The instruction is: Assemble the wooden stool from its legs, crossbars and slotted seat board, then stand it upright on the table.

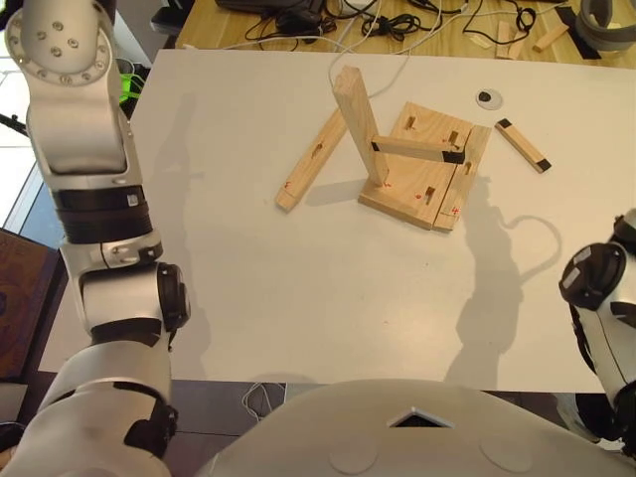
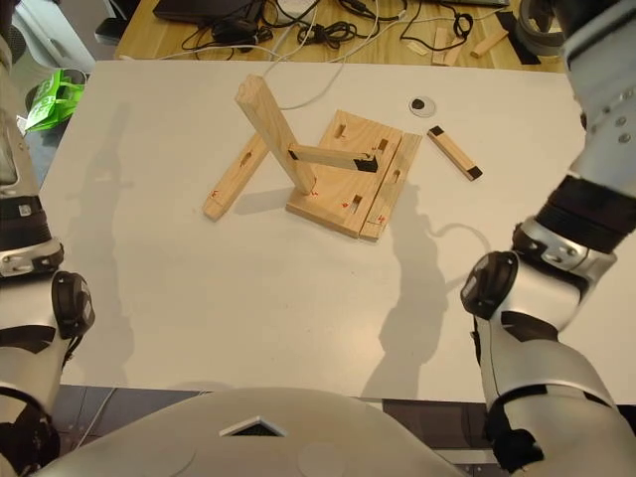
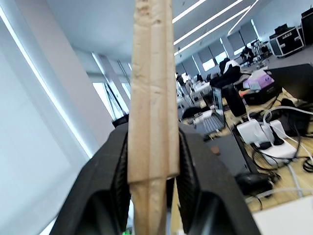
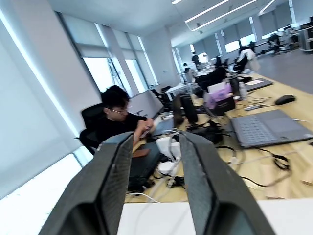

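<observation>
Wooden leg (image 3: 152, 73) clamped in left hand (image 3: 151, 166), likely awaiting slotting; right hand (image 4: 156, 147) partly open, empty; seat board (image 1: 407, 184) twelve o'clock, slots up.

Tall windows (image 4: 105, 73), ceiling strip lights (image 4: 220, 11) overhead, and a wooden desk (image 1: 214, 30) beyond the white table (image 1: 248, 278).

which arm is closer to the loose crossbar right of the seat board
Right. The right arm is at the table's right edge, beside the crossbar. The left arm is at the table's left edge, with the seat board between.
</observation>
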Available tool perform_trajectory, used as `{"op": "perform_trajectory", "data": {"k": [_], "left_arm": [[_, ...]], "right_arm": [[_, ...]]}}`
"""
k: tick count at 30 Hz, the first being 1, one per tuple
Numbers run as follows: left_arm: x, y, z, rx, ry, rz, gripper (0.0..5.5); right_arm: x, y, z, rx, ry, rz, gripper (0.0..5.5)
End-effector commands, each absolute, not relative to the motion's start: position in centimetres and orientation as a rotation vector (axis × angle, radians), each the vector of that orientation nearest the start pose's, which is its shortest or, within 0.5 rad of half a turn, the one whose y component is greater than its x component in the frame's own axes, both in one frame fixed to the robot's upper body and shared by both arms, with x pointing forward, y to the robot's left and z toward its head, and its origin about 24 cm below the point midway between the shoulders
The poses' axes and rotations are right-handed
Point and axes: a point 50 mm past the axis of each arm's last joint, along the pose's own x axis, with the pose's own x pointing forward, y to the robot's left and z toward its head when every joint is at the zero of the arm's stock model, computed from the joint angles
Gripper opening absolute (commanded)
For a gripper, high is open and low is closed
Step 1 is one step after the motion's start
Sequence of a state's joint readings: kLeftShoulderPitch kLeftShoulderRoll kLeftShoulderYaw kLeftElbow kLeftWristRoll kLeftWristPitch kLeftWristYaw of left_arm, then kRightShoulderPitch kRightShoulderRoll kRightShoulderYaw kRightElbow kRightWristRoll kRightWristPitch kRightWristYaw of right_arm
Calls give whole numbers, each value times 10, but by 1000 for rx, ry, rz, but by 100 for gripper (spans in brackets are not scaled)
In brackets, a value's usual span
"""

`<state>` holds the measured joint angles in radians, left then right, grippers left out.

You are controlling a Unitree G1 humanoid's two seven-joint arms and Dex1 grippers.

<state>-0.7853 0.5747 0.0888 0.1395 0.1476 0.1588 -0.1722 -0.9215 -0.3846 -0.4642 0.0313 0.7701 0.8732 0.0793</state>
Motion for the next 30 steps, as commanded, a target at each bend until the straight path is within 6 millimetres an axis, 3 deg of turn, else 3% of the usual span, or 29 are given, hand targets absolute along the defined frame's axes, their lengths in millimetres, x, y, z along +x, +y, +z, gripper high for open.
{"op": "perform_trajectory", "data": {"k": [1,7,12,19,23,30], "left_arm": [[350,190,297,860,-710,-52,104],[355,154,288,917,-841,-171,104],[354,147,279,936,-868,-200,104],[364,141,257,1037,-757,-167,104],[364,135,256,1096,-785,-135,104],[362,131,257,1134,-833,-113,103]], "right_arm": [[334,-138,339,585,-276,625,242],[336,-98,359,627,-333,757,339],[344,-91,358,662,-324,745,410],[344,-77,355,642,-317,768,412],[350,-73,356,776,-316,640,412],[359,-67,341,966,-236,468,303]]}}
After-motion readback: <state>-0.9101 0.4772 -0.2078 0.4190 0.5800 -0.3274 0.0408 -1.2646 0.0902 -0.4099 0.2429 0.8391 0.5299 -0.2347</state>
